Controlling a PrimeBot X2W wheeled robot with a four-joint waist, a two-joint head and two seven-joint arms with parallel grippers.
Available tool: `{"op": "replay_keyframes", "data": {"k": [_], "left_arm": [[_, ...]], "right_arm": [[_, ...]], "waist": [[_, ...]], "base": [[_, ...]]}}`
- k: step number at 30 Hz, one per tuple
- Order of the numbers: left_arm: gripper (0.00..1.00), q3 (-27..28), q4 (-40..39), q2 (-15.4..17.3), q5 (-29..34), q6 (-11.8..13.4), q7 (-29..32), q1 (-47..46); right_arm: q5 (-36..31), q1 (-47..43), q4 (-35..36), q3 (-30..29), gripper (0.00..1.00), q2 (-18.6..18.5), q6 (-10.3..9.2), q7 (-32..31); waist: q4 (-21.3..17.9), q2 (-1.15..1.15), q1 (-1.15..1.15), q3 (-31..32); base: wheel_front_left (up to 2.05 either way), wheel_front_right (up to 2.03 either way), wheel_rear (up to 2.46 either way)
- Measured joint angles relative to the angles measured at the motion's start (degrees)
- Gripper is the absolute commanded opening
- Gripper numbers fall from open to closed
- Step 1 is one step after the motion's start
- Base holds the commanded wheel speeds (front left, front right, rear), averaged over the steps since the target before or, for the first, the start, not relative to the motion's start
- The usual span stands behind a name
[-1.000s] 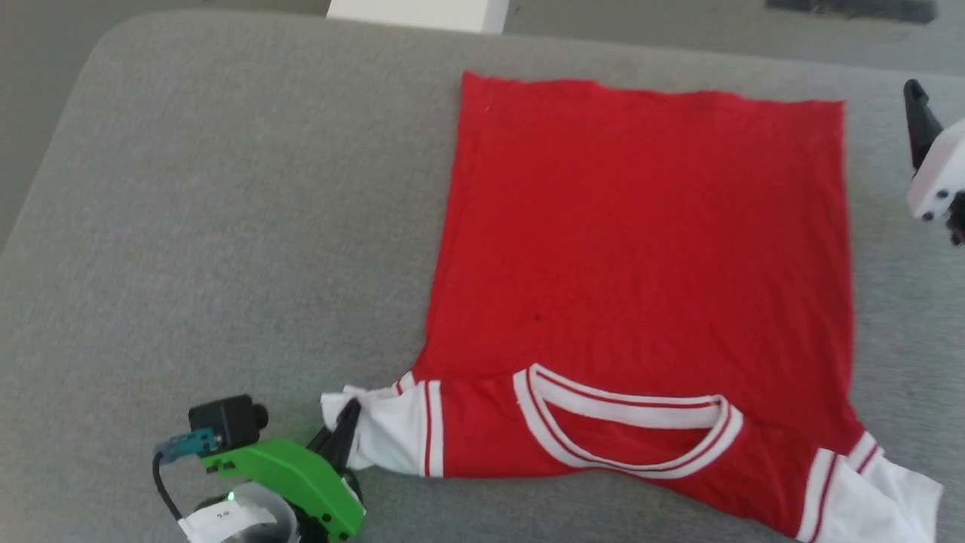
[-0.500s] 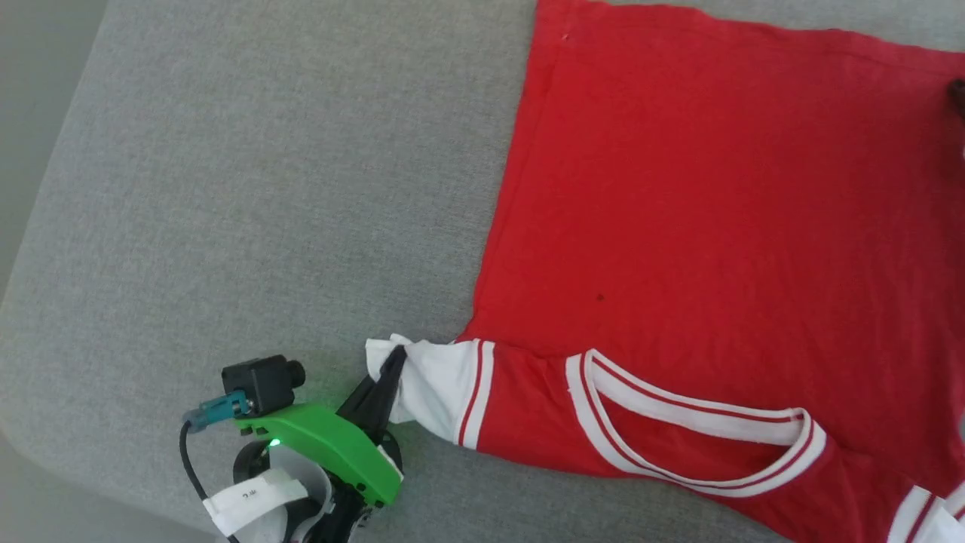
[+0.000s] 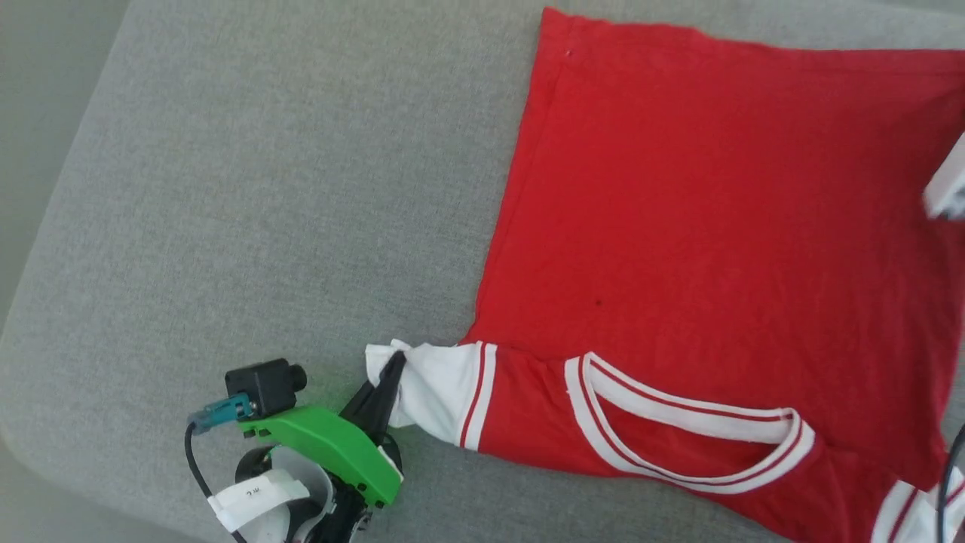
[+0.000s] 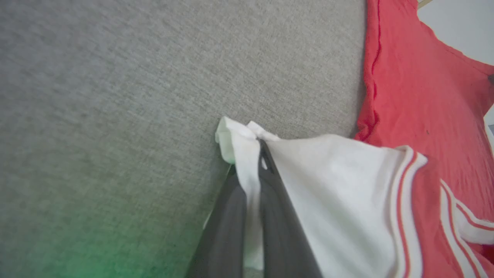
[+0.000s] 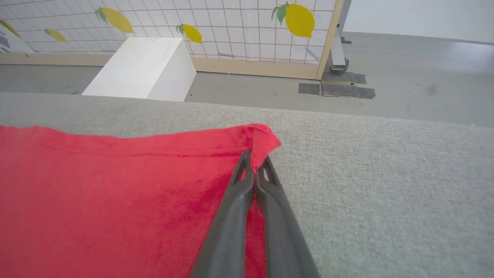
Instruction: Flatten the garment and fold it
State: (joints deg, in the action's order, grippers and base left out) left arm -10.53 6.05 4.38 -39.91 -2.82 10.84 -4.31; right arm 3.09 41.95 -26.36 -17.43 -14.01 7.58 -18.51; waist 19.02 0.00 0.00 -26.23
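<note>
Lying spread on the grey cushion, the garment has its collar toward the robot. Jaws of the left gripper pinch the white sleeve at its edge. Those of the right gripper are closed on the red hem corner.

**A:** What carries everything?

**B:** A wide grey woven-fabric padded surface, its rounded corner at eight o'clock.

**A:** And what lies on it?

**B:** A red jersey shirt with white sleeves and striped trim. It is spread mostly flat from centre toward three o'clock, with the neckline at five o'clock.
</note>
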Motion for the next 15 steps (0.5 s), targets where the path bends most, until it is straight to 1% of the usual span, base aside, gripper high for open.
{"op": "replay_keyframes", "data": {"k": [4,6,8,10,12,13,15], "left_arm": [[0.0,0.6,0.33,0.9,0.0,1.86,0.7,1.1],[0.0,1.24,0.24,1.92,0.0,2.82,1.1,2.79],[0.0,1.76,-0.09,2.74,0.0,3.66,1.64,4.68],[0.0,2.15,-0.76,3.33,-0.01,4.54,2.29,6.77],[0.0,2.35,-1.38,3.79,-0.03,4.99,2.81,8.2],[0.0,2.55,-2.42,4.63,-0.09,6.04,3.79,10.4],[0.0,2.65,-2.91,4.85,-0.11,6.42,4.27,11.15]], "right_arm": [[-0.01,-7.98,2.67,0.8,0.0,0.79,0.01,11.84],[-0.32,-12.23,4.41,-0.3,0.0,1.66,0.01,16.16],[-0.77,-15.96,5.98,-1.7,0.0,2.9,0.01,18.44],[-1.18,-20.34,8.5,-3.82,0.0,5.0,0.01,19.3],[-1.59,-24.48,11.44,-6.04,0.0,7.27,0.02,18.86],[-1.51,-32.83,16.49,-10.32,0.0,10.01,0.02,14.13],[-1.11,-36.15,18.55,-11.61,0.0,10.61,0.02,10.76]], "waist": [[-1.02,0.0,0.0,3.34],[-1.68,0.0,0.0,5.41],[-2.35,0.0,0.0,7.28],[-3.22,0.0,0.0,9.33],[-4.1,0.0,0.0,11.06],[-6.43,0.0,0.0,13.92],[-7.72,0.0,0.0,14.85]], "base": [[0.0,0.0,0.0],[0.0,0.0,0.0],[0.0,0.0,0.0],[0.0,0.0,0.0],[0.0,0.0,0.0],[0.0,0.0,0.0],[0.0,0.0,0.0]]}}
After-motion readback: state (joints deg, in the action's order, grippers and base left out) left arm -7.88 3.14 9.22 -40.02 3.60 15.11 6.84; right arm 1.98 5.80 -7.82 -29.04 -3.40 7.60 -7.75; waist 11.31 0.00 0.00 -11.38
